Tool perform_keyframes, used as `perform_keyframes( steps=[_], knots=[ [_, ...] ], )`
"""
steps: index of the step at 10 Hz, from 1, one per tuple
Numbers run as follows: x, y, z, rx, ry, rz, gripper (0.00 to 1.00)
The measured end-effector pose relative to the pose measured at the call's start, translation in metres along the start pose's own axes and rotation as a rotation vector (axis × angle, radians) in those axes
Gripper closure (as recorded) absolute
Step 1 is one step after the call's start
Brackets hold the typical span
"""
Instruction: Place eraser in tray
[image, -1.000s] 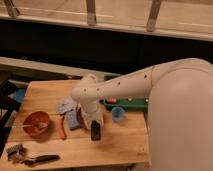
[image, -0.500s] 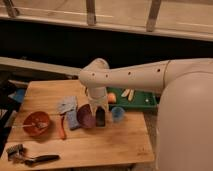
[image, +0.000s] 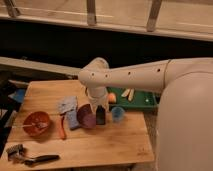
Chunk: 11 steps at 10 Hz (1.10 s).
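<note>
My gripper (image: 100, 107) hangs from the white arm over the middle of the wooden table. It is shut on the eraser (image: 101, 116), a black block held upright between the purple bowl (image: 85, 118) and a small blue cup (image: 118, 114). The arm's wrist hides the top of the eraser. The green tray (image: 143, 101) lies at the back right of the table, to the right of the gripper and partly behind the arm. It holds an orange piece (image: 112, 97) and pale sticks (image: 128, 93).
A blue-grey sponge (image: 67, 105) and an orange stick (image: 62, 128) lie left of the purple bowl. An orange bowl (image: 36, 123) sits at the left. A black-handled tool (image: 31, 158) lies at the front left corner. A dark wall and railing run behind the table.
The gripper has moved back and to the right with the eraser, from in front of the purple bowl to beside it, nearer the green tray.
</note>
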Motion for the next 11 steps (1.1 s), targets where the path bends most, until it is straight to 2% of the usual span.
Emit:
perform_keyframes(
  steps=[2,4,6,7,8,9,11],
  knots=[
    [-0.026,-0.013,-0.016,0.010,-0.050,0.018,1.00],
    [-0.066,-0.044,-0.034,-0.005,-0.100,0.057,1.00],
    [-0.093,-0.070,-0.041,-0.026,-0.121,0.105,1.00],
    [-0.108,-0.093,-0.045,-0.048,-0.133,0.143,1.00],
    [-0.115,-0.112,-0.047,-0.076,-0.136,0.174,1.00],
    [-0.122,-0.139,-0.046,-0.136,-0.148,0.214,1.00],
    [-0.119,-0.181,-0.039,-0.239,-0.160,0.288,1.00]
  ],
)
